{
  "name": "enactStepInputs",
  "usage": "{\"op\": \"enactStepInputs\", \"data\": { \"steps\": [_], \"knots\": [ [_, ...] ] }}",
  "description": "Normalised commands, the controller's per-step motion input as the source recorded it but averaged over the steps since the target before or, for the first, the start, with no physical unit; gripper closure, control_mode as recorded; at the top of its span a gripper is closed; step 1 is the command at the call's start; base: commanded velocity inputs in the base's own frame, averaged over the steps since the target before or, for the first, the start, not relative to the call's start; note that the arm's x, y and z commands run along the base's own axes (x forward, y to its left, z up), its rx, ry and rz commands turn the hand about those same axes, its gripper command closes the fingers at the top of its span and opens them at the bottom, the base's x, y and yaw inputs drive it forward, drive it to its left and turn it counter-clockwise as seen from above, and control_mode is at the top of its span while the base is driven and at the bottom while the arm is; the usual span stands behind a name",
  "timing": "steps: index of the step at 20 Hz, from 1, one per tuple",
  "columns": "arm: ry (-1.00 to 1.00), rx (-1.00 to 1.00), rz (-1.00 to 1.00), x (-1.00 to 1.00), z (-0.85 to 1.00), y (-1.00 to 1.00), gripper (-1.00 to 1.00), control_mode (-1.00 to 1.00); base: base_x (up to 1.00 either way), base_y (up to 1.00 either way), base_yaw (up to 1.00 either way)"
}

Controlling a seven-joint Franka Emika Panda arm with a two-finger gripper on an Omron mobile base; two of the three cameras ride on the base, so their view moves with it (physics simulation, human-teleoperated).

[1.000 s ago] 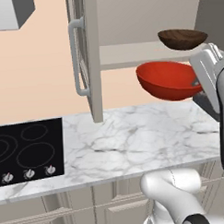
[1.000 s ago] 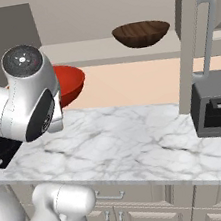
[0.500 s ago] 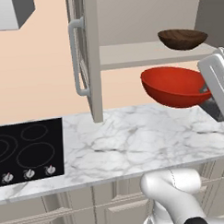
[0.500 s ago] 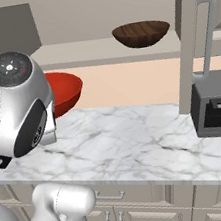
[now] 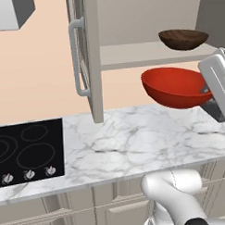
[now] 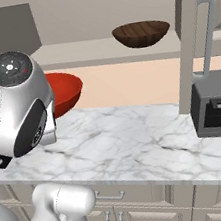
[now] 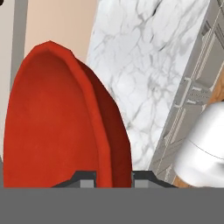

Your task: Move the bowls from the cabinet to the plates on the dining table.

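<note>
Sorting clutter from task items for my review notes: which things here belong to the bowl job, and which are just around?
Job: red bowl, gripped at the rim by the pincer; brown bowl; open cabinet.
Just around: cooktop, marble counter, dark appliance.

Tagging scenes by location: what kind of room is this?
A kitchen, rendered. Signs: a black cooktop set into a marble counter, an open wall cabinet with a brown bowl on its shelf, and drawer units below.

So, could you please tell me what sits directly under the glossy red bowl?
The glossy red bowl, gripped at its rim, hangs over bare white marble counter; the robot's arm covers its right edge.
</note>
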Motion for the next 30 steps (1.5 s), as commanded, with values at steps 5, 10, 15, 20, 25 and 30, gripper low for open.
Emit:
{"op": "enactStepInputs", "data": {
  "steps": [5,10,15,20,25,30],
  "knots": [
    [0.00,0.00,0.00,0.00,0.00,0.00,1.00,-1.00,0.00,0.00,0.00],
    [0.00,0.00,0.00,0.00,0.00,0.00,1.00,-1.00,0.00,0.00,0.00],
    [0.00,0.00,0.00,0.00,0.00,0.00,1.00,1.00,0.00,0.00,0.00],
    [0.00,0.00,0.00,0.00,0.00,0.00,1.00,1.00,-0.36,0.00,0.00],
    [0.00,0.00,0.00,0.00,0.00,0.00,1.00,1.00,-0.85,0.00,0.00],
    [0.00,0.00,0.00,0.00,0.00,0.00,1.00,1.00,-0.76,0.04,0.01]
  ]
}}
